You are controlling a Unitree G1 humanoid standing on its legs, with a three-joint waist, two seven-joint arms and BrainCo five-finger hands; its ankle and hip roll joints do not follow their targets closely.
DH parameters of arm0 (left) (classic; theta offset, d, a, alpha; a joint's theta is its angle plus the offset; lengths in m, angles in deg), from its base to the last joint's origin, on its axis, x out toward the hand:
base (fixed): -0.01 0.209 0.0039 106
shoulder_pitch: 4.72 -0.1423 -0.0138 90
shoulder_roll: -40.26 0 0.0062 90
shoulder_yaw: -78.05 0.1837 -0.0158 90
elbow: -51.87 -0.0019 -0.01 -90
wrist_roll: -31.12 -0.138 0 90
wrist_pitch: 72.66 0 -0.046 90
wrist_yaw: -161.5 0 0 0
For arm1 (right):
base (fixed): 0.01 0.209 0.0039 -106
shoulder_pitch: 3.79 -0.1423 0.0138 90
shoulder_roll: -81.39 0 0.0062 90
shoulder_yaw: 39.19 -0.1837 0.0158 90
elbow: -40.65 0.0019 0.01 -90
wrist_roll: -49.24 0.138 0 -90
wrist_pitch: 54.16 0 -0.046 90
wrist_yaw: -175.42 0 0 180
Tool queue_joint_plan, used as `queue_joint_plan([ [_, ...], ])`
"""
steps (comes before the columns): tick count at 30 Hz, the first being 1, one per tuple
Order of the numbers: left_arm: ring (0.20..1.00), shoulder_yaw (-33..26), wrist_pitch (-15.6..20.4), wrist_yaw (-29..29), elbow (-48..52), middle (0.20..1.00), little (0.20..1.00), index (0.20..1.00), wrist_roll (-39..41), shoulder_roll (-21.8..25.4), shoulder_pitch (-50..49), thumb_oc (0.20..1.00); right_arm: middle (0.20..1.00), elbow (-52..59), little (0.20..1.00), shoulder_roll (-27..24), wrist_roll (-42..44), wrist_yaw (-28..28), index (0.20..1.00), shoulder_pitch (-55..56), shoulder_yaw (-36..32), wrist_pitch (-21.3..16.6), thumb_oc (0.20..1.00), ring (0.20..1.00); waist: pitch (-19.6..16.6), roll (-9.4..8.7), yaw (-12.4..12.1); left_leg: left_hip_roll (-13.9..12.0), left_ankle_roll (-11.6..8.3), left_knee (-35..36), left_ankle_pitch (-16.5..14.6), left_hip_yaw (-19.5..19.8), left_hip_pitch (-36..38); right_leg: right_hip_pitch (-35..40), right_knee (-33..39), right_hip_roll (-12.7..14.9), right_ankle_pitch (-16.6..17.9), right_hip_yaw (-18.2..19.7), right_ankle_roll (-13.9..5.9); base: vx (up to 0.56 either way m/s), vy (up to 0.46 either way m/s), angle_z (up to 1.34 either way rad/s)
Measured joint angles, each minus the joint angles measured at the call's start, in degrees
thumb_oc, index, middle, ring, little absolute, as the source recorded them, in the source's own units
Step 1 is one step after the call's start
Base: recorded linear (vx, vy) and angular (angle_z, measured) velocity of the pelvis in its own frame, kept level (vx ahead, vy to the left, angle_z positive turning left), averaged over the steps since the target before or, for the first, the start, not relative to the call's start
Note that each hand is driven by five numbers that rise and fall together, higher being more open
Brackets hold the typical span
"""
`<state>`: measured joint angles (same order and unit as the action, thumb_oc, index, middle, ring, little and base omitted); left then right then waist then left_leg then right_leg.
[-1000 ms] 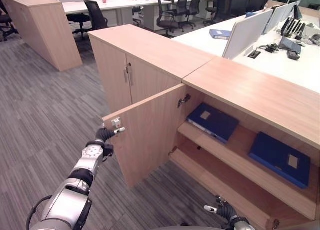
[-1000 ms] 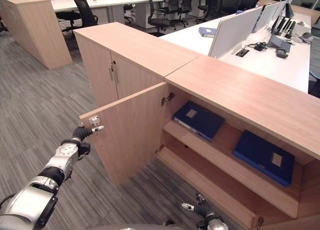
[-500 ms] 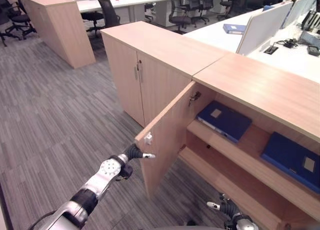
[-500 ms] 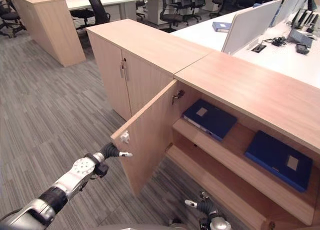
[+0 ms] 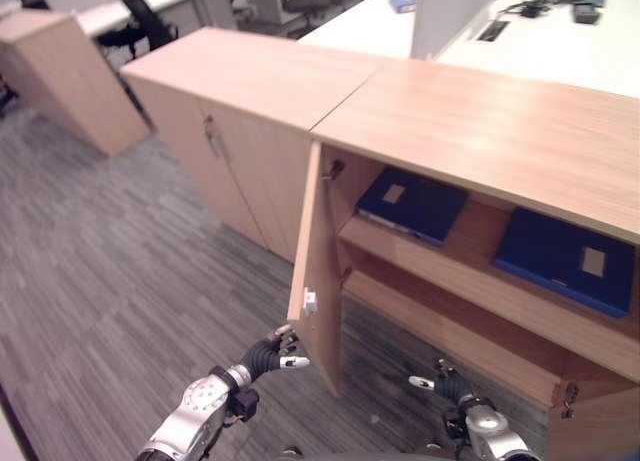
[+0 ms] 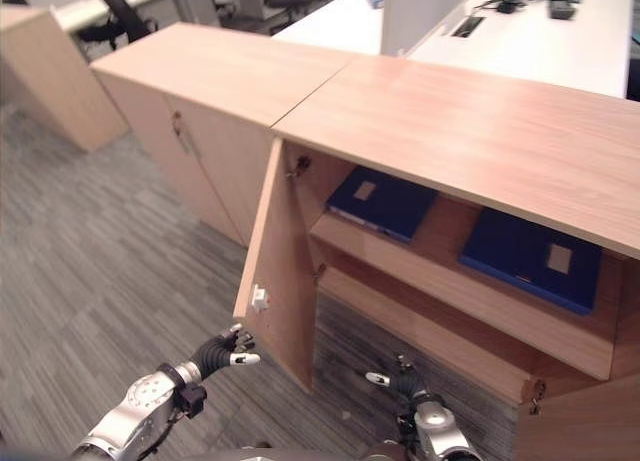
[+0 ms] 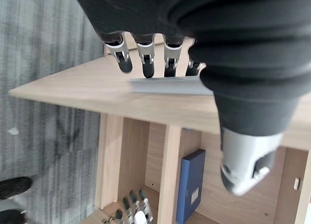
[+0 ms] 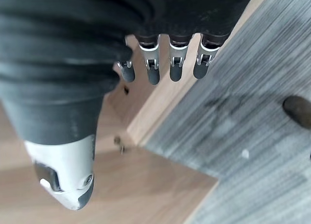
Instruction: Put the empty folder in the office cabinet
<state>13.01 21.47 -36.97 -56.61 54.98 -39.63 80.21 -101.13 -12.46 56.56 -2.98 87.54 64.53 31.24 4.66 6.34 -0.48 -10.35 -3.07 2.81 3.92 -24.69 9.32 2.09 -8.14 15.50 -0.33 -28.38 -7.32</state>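
You're looking at a light wood office cabinet point(image 5: 480, 121) standing on grey striped carpet floor point(image 5: 100, 261), its left door point(image 5: 318, 271) swung wide open. On its upper wooden shelf point(image 5: 480, 281) lie two dark blue folders, one at the left end point(image 5: 412, 203) and one further right point(image 5: 565, 259), well apart. The lower shelf point(image 5: 450, 331) sits just beneath.

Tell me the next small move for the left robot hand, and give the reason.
Probably push the open cabinet door shut with the left robot hand. Two blue folders already lie on the upper shelf, both hands hold nothing with straight fingers, and the left hand hovers just by the door's free edge, below its white latch.
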Motion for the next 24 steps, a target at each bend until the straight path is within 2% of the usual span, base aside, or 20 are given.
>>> queue_joint_plan([
  [3,1.0,-0.48,0.33,1.55,-1.51,1.0,1.0,1.0,-0.05,-3.91,2.53,1.0,1.0,0.08,1.0,-1.89,-0.07,-0.06,1.0,0.79,0.41,0.02,1.0,1.0,-0.57,0.54,1.99,-0.73,-0.16,-1.24,-0.04,-0.14,-0.05,-0.16,1.83,-1.13,0.58,1.45,0.06,0.0,-0.156,-0.21],
  [5,1.0,-0.43,0.41,2.26,-4.11,1.0,1.0,1.0,-0.11,-5.72,5.39,1.0,1.0,0.1,1.0,-1.83,-0.13,-0.2,1.0,0.69,2.02,0.07,1.0,1.0,-0.78,0.14,2.98,-1.11,-0.17,-1.66,-0.04,-0.19,-0.16,-0.96,1.97,-1.61,0.85,2.69,0.35,0.01,-0.153,-0.33],
  [6,1.0,-0.53,0.81,3.9,-7.06,1.0,1.0,1.0,-0.18,-7.52,8.0,1.0,1.0,0.26,1.0,-1.43,-0.21,-0.5,1.0,0.73,2.74,0.07,1.0,1.0,-1.04,-0.59,4.21,-1.27,-0.17,-2.3,-0.04,-0.63,-0.16,-1.76,1.98,-1.87,0.8,3.92,0.27,0.01,-0.156,-0.42],
  [8,1.0,-0.45,1.12,5.67,-11.38,1.0,1.0,1.0,-0.71,-8.5,10.79,1.0,1.0,0.26,1.0,-1.46,-0.33,-0.5,1.0,0.3,3.93,0.1,1.0,1.0,-1.34,-1.18,4.82,-1.58,-0.26,-2.62,-0.1,-2.38,-0.01,-2.21,2.26,-2.33,0.97,5.77,0.29,0.0,-0.17,-0.53],
  [9,1.0,-0.17,1.23,7.25,-15.35,1.0,1.0,1.0,-0.96,-9.34,14.41,1.0,1.0,0.34,1.0,-1.52,-0.86,-0.48,1.0,0.31,3.94,0.05,1.0,1.0,-1.48,-1.34,6.63,-3.28,-1.73,-4.52,-1.11,-3.69,-0.28,-3.43,2.13,-3.41,1.03,6.91,0.4,0.02,-0.166,-0.56],
  [11,1.0,-0.79,1.19,9.3,-18.82,1.0,1.0,1.0,-1.98,-9.8,17.49,1.0,1.0,0.63,1.0,-1.54,-1.8,-0.47,1.0,0.43,4.36,0.06,1.0,1.0,-1.41,-2.2,6.9,-4.03,-1.77,-5.98,-1.15,-4.94,-0.8,-4.09,1.54,-3.98,0.92,8.31,0.69,0.07,-0.144,-0.44],
  [12,1.0,-0.72,1.46,10.16,-20.26,1.0,1.0,1.0,-2.37,-9.89,18.92,1.0,1.0,0.61,1.0,-1.77,-1.84,-0.52,1.0,0.55,4.44,0.05,1.0,1.0,-1.15,-2.56,7.75,-5.17,-2.88,-8.12,-1.07,-4.9,-0.62,-4.89,0.86,-5.16,0.38,9.47,1.33,0.09,-0.059,-0.46],
  [13,1.0,-1.13,1.56,11.24,-23.4,1.0,1.0,1.0,-2.72,-9.87,20.49,1.0,1.0,0.65,1.0,-1.61,-1.85,-0.66,1.0,0.56,4.84,0.11,1.0,1.0,-0.82,-3.91,7.79,-6.08,-3.54,-12.19,-0.95,-4.3,-1.0,-4.89,0.03,-5.29,-0.35,11.36,2.58,0.06,0.004,-0.79],
  [14,1.0,-1.96,1.56,12.85,-26.22,1.0,1.0,1.0,-2.83,-9.71,21.07,1.0,1.0,0.58,1.0,-1.78,-1.84,-0.7,1.0,0.41,5.33,0.08,1.0,1.0,-0.93,-4.96,7.65,-6.9,-4.99,-16.55,0.13,-3.03,-1.19,-4.26,0.82,-5.94,-0.11,13.98,3.26,0.03,0.013,-1.16],
  [15,1.0,-3.12,1.54,14.38,-28.74,1.0,1.0,1.0,-2.8,-9.64,21.3,1.0,1.0,0.57,1.0,-2.7,-1.83,-0.56,1.0,0.19,6.02,-0.13,1.0,1.0,-0.85,-5.79,7.73,-7.66,-7.08,-20.13,0.14,1.02,-2.56,-2.95,2.98,-6.39,0.31,16.4,3.93,0.05,0.036,-1.18],
  [16,1.0,-3.34,1.53,15.19,-30.58,1.0,1.0,1.0,-2.8,-9.74,21.96,1.0,1.0,0.49,1.0,-3.88,-1.83,-0.4,1.0,0.33,6.31,-0.15,1.0,1.0,-1.24,-5.48,8.28,-7.1,-8.21,-19.27,-0.91,4.44,-3.33,-2.7,4.87,-6.84,0.51,16.61,4.0,0.12,0.066,-0.96],
  [18,1.0,-4.4,1.56,16.01,-30.86,1.0,1.0,1.0,-2.77,-9.87,23.33,1.0,1.0,0.18,1.0,-5.21,-1.83,-0.37,1.0,0.58,6.17,0.17,1.0,1.0,-1.33,-5.28,8.88,-5.92,-8.06,-14.37,-1.0,6.23,-5.7,-3.0,7.18,-7.29,1.09,16.67,3.62,0.22,0.097,-0.49],
  [19,1.0,-4.26,2.22,16.6,-33.03,1.0,1.0,1.0,-2.25,-9.81,25.91,1.0,1.0,-0.4,1.0,-5.17,-1.8,-0.38,1.0,0.59,5.75,0.37,1.0,1.0,-0.87,-6.94,9.01,-1.1,-6.83,-3.28,-1.8,13.77,-5.68,-3.84,7.84,-7.35,1.41,19.71,3.64,0.18,0.066,-0.42],
  [20,1.0,-4.25,2.31,16.88,-33.64,1.0,1.0,1.0,-1.76,-9.71,27.14,1.0,1.0,-0.53,1.0,-4.97,-1.76,-0.36,1.0,0.34,5.24,0.23,1.0,1.0,-0.6,-7.5,9.1,0.76,-6.57,0.2,-1.97,17.28,-6.05,-4.52,7.95,-7.52,1.47,21.19,3.54,0.23,0.072,-0.69],
  [21,1.0,-4.24,2.32,17.26,-33.69,1.0,1.0,1.0,-1.74,-9.37,27.88,1.0,1.0,-0.93,1.0,-4.88,-1.74,-0.37,1.0,-0.29,4.18,0.26,1.0,1.0,-0.49,-7.61,8.9,2.71,-5.43,2.53,-2.79,21.97,-6.29,-5.83,7.96,-7.89,1.52,23.89,3.45,0.14,0.047,-0.86],
  [22,1.0,-4.33,2.53,17.47,-33.57,1.0,1.0,1.0,-1.69,-9.21,28.13,1.0,1.0,-1.13,1.0,-4.55,-1.69,-0.32,1.0,-1.1,4.27,0.06,1.0,1.0,-0.26,-7.04,8.61,4.1,-3.93,1.27,-6.28,23.74,-6.69,-6.69,8.88,-9.16,0.59,25.89,2.01,0.18,0.107,-1.28],
  [23,1.0,-4.74,2.61,17.81,-33.75,1.0,1.0,1.0,-1.61,-8.91,28.25,1.0,1.0,-3.65,1.0,-4.64,-1.68,-0.23,1.0,-3.85,5.34,-0.1,1.0,1.0,-0.73,-3.52,7.75,4.63,-2.64,0.29,-10.82,28.74,-6.88,-7.29,10.48,-11.92,-2.27,28.34,-1.31,0.11,0.116,-2.22],
  [24,1.0,-4.72,3.33,17.9,-35.61,1.0,1.0,1.0,-1.54,-8.06,29.27,1.0,1.0,-6.96,1.0,-2.81,-1.67,-0.43,1.0,-6.83,4.5,0.22,1.0,1.0,0.73,-1.73,4.33,2.69,-2.11,1.46,-7.5,29.83,-5.42,-9.63,2.11,-15.31,-0.81,30.65,0.08,0.14,0.167,-2.29],
])
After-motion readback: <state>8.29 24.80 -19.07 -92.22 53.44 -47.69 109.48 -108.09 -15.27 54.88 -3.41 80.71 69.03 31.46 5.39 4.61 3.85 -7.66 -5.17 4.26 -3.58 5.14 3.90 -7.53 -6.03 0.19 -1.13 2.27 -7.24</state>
